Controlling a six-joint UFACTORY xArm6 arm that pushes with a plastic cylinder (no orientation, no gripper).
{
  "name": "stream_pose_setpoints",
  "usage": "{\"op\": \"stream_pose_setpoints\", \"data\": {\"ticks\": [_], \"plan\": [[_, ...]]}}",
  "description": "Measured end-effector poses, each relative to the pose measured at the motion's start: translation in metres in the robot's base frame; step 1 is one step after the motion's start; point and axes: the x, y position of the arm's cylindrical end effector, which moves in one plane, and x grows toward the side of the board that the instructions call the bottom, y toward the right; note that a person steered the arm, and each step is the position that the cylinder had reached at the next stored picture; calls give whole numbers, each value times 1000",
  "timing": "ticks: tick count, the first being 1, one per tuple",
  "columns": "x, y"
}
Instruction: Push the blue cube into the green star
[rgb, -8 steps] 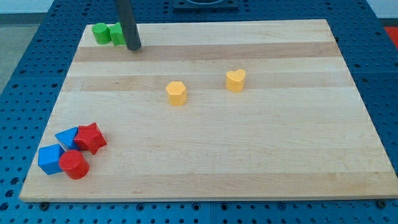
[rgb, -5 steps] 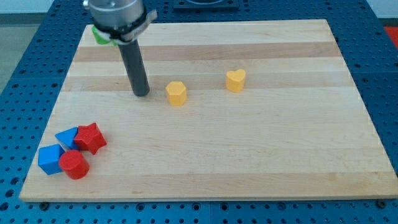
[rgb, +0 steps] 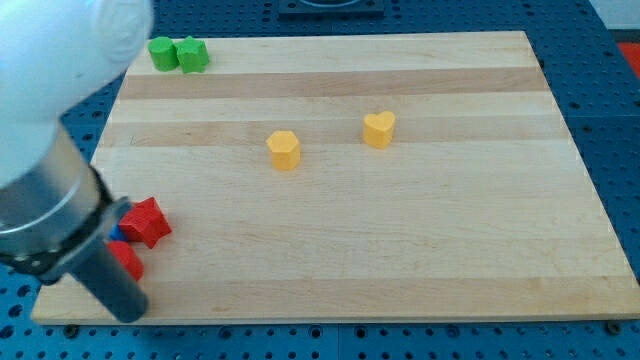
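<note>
My arm fills the view's left side and the rod comes down at the board's bottom left corner, with my tip (rgb: 127, 310) just below the red blocks. The blue cube is hidden behind the rod; only a sliver of blue (rgb: 115, 233) shows beside the red star (rgb: 146, 221). A red cylinder (rgb: 127, 261) is partly covered by the rod. The green star (rgb: 192, 54) sits at the board's top left, touching a green block (rgb: 162, 53) on its left.
A yellow hexagonal block (rgb: 284, 150) and a yellow heart (rgb: 378, 129) stand near the middle of the wooden board (rgb: 400, 250). Blue pegboard surrounds the board.
My tip has swept from the top left near the green blocks, past the yellow hexagon's left, down to the bottom left corner. The arm now covers the blue blocks.
</note>
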Motion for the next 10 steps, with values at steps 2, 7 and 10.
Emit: {"op": "stream_pose_setpoints", "data": {"ticks": [2, 7, 10], "plan": [[-2, -53], [-69, -45], [-59, -92]]}}
